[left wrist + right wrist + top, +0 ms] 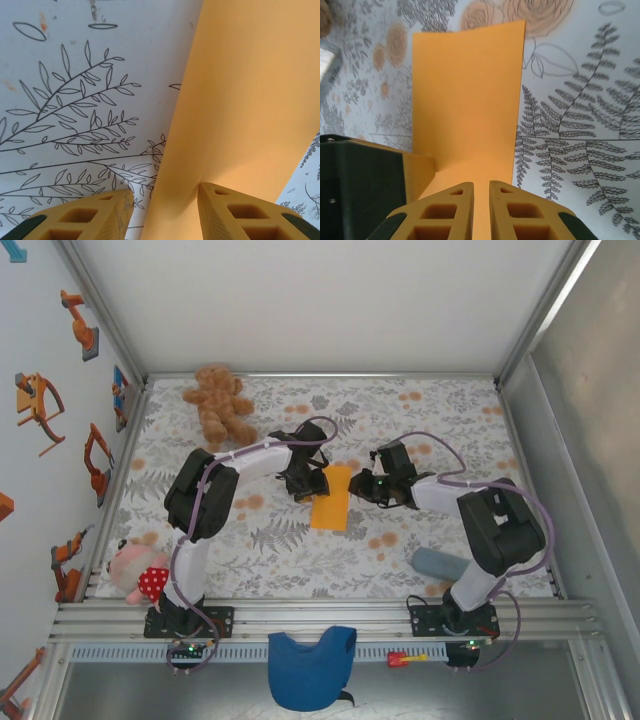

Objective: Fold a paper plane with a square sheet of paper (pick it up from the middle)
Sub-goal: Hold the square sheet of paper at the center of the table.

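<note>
The blue cloth (310,668) hangs over the near rail. Farther in, on the floral table (300,550), the square sheet of paper (331,498) lies between the grippers. The left gripper (308,483) has its jaws partly apart over one edge, one finger touching the paper, and the right gripper (368,488) is pinched to a narrow slit on the opposite edge. The teddy bear (218,405) sits at the far side.

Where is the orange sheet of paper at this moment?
In the top view, the orange sheet of paper is near the middle of the table, between the left gripper and the right gripper. The brown teddy bear sits farther back on the left.
</note>
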Robot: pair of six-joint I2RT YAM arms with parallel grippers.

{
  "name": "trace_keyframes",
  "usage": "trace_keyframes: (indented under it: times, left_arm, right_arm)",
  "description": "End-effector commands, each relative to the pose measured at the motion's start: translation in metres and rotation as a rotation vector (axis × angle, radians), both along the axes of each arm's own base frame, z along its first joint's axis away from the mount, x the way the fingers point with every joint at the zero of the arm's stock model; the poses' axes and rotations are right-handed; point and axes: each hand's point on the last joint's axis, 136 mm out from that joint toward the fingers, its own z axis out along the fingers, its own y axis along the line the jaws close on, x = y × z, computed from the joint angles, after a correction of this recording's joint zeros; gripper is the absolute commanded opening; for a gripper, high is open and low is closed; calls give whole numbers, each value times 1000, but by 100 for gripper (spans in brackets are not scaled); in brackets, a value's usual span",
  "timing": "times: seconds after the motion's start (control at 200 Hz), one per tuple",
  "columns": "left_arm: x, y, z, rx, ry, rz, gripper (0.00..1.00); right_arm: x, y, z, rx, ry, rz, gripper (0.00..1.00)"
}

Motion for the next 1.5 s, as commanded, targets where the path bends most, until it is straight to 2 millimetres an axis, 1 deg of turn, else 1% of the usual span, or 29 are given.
trace_keyframes:
  times: [0.0,0.175,0.431,0.746,0.916,1.007,1.082,1.162,1.242,1.297,1.332,1.422,1.497]
  left_arm:
    - [-67,43,-118,228,232,-67,42]
    - [-67,43,-119,228,236,-66,42]
    - [-68,42,-120,227,241,-68,42]
    - [-68,43,-121,226,244,-68,42]
    - [-69,42,-121,227,244,-69,42]
    - [-67,41,-117,220,239,-66,42]
    - [-64,38,-109,208,228,-62,42]
    - [-55,31,-91,176,195,-59,42]
    - [-39,21,-59,119,134,-50,43]
    - [-26,15,-31,79,82,-41,44]
    - [-17,13,-9,57,34,-39,45]
    - [3,15,40,27,-76,-22,46]
    - [12,20,70,-3,-142,-2,47]
  right_arm:
    - [2,13,3,52,7,66,15]
    - [1,23,-2,87,45,100,13]
    - [0,26,-12,84,87,111,12]
    - [-6,18,-32,22,142,104,11]
    - [-11,8,-46,-39,168,88,10]
    - [-16,1,-56,-78,192,88,10]
    - [-23,-4,-65,-110,218,93,10]
    - [-29,-9,-72,-139,241,106,9]
    - [-36,-12,-78,-168,268,130,9]
    - [-39,-15,-81,-187,281,150,8]
    - [-41,-16,-83,-195,291,165,8]
    - [-44,-15,-84,-202,300,202,7]
    - [-46,-14,-86,-205,311,229,7]
